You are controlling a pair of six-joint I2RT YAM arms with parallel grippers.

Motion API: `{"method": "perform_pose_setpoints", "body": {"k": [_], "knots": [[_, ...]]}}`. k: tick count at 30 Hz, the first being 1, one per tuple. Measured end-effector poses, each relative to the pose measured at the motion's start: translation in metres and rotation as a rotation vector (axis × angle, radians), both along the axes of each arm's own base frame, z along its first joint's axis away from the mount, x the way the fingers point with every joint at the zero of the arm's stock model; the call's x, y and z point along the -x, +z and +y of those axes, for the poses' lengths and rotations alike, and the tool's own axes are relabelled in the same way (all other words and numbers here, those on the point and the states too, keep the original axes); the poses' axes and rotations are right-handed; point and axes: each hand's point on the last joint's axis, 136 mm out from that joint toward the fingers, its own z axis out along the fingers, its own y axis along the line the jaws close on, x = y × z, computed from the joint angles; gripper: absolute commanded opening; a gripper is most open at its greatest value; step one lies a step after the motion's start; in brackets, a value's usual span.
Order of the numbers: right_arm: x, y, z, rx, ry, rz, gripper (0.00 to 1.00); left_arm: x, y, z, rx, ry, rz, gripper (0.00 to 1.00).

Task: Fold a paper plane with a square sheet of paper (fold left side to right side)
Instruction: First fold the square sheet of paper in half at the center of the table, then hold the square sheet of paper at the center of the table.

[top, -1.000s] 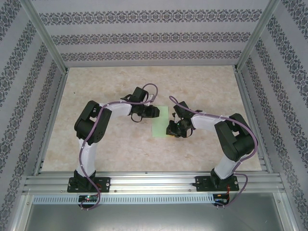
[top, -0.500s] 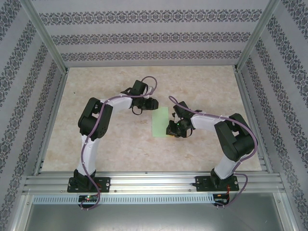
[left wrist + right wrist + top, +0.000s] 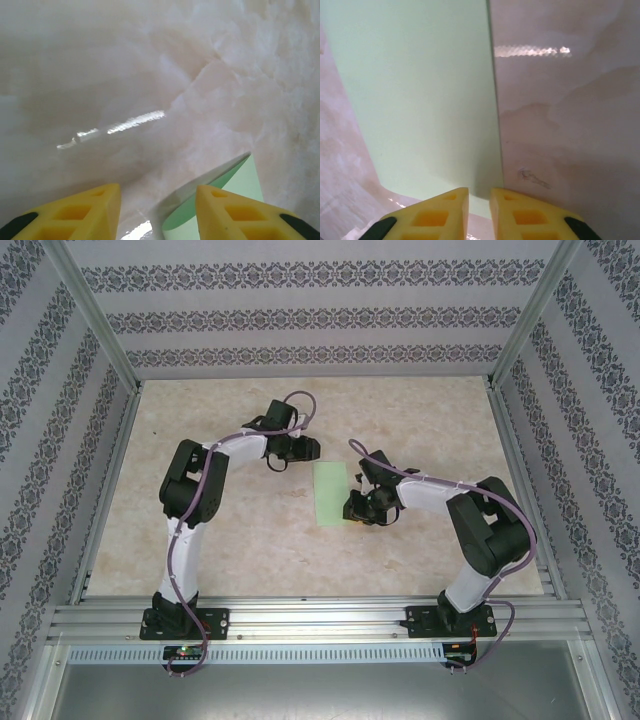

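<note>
The sheet of paper (image 3: pixel 331 492) lies flat on the table as a narrow pale green rectangle, folded in half. My left gripper (image 3: pixel 308 448) hovers just off its far left corner, open with nothing between the fingers. In the left wrist view the gripper (image 3: pixel 157 212) shows bare table in its gap, and the open end of the sheet's rounded fold shows beside the right finger. My right gripper (image 3: pixel 353 508) is at the sheet's near right corner. In the right wrist view its fingers (image 3: pixel 479 200) stand a narrow gap apart over the paper's (image 3: pixel 420 90) near edge.
The marble-patterned table (image 3: pixel 250 540) is bounded by patterned walls and aluminium posts (image 3: pixel 95 310) on three sides. A metal rail (image 3: pixel 320 615) with both arm bases runs along the near edge.
My left gripper drew back from over the paper toward the far left and widened. My right gripper's jaws parted slightly while staying at the paper's near right corner.
</note>
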Motion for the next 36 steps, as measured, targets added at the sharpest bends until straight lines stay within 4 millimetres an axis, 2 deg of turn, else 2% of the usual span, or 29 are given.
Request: {"method": "perform_pose_setpoints", "body": {"k": [3, 6, 9, 12, 14, 19, 22, 29, 33, 36], "knots": [[-0.004, 0.008, -0.003, 0.020, 0.013, -0.037, 0.35, 0.004, 0.016, 0.009, 0.000, 0.016, -0.022, 0.47], [-0.013, 0.029, -0.005, 0.010, 0.018, -0.107, 0.40, 0.017, 0.046, 0.018, 0.010, 0.024, -0.063, 0.47], [-0.027, 0.053, -0.007, -0.014, 0.012, -0.181, 0.39, 0.036, 0.077, 0.024, 0.046, 0.022, -0.118, 0.46], [-0.037, 0.062, -0.010, -0.031, 0.000, -0.215, 0.36, 0.055, 0.090, 0.024, 0.092, 0.014, -0.136, 0.46], [-0.037, 0.061, -0.009, -0.035, 0.000, -0.207, 0.34, 0.067, 0.086, 0.021, 0.113, 0.004, -0.119, 0.45], [-0.035, 0.053, -0.005, -0.048, 0.009, -0.179, 0.32, 0.107, 0.054, 0.000, 0.126, -0.044, -0.019, 0.45], [-0.035, 0.050, -0.001, -0.069, 0.010, -0.168, 0.29, 0.124, 0.044, -0.015, 0.145, -0.078, 0.020, 0.45], [-0.024, 0.022, 0.013, -0.072, 0.025, -0.085, 0.26, 0.120, 0.022, -0.029, 0.168, -0.074, 0.059, 0.43], [-0.013, 0.001, 0.012, -0.044, 0.019, -0.019, 0.24, 0.115, 0.011, -0.033, 0.169, -0.069, 0.080, 0.43], [-0.012, -0.001, 0.012, -0.044, 0.012, -0.008, 0.23, 0.113, 0.007, -0.034, 0.171, -0.068, 0.089, 0.43]]}}
